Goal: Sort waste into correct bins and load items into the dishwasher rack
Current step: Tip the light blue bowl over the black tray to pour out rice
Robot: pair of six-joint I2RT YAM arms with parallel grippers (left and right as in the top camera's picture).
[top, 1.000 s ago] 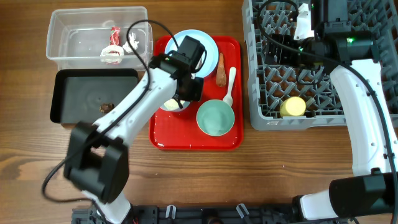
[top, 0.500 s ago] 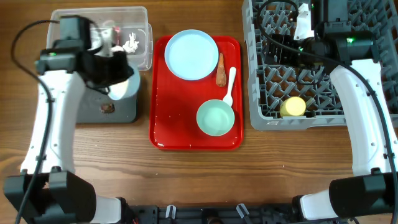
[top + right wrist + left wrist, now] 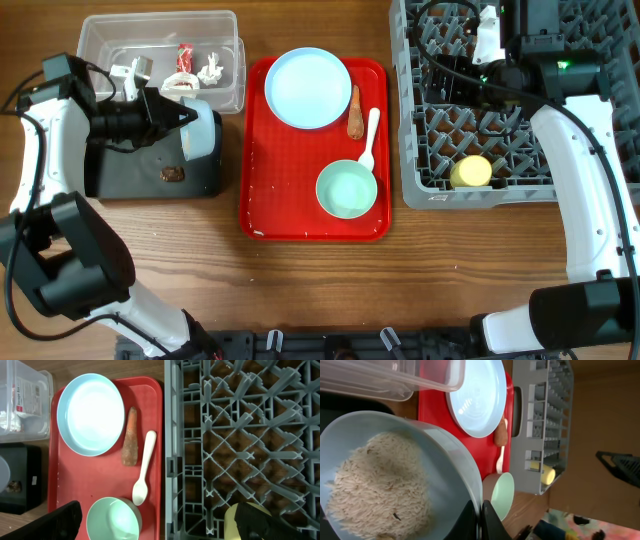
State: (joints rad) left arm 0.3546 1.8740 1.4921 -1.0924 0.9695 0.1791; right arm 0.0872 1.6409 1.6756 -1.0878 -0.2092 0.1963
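Wood table (image 3: 300,285), left gripper (image 3: 480,512) clamped on rice bowl (image 3: 385,485) (over black bin (image 3: 125,178)), right gripper (image 3: 161,521) apart above rack (image 3: 240,435)

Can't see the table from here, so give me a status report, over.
Left gripper shut on rice bowl, tilted over black bin, rice not yet out. Right gripper open, empty, above dish rack. Nothing blocking the bin.

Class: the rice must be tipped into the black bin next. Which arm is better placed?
Left. The left gripper holds the rice bowl at the black bin; the right gripper hangs open over the dishwasher rack, beyond the red tray.
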